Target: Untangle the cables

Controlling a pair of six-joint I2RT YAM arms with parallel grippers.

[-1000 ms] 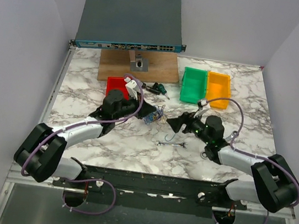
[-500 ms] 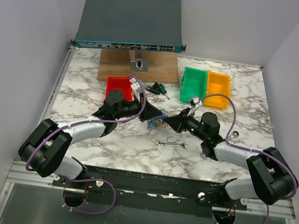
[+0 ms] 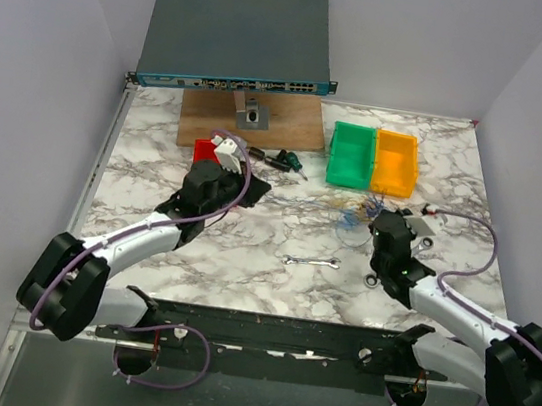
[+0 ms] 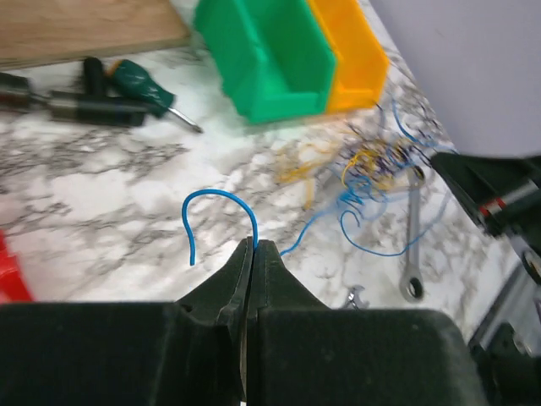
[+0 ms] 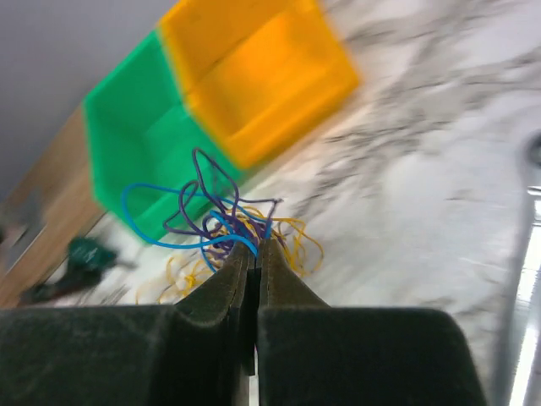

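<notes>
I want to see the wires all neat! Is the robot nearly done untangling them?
Not nearly. Done: one blue wire is stretched out of the tangle. In hand: the left gripper pinches that wire, the right gripper pinches the tangle. Left: blue, purple and yellow wires knotted together.
</notes>
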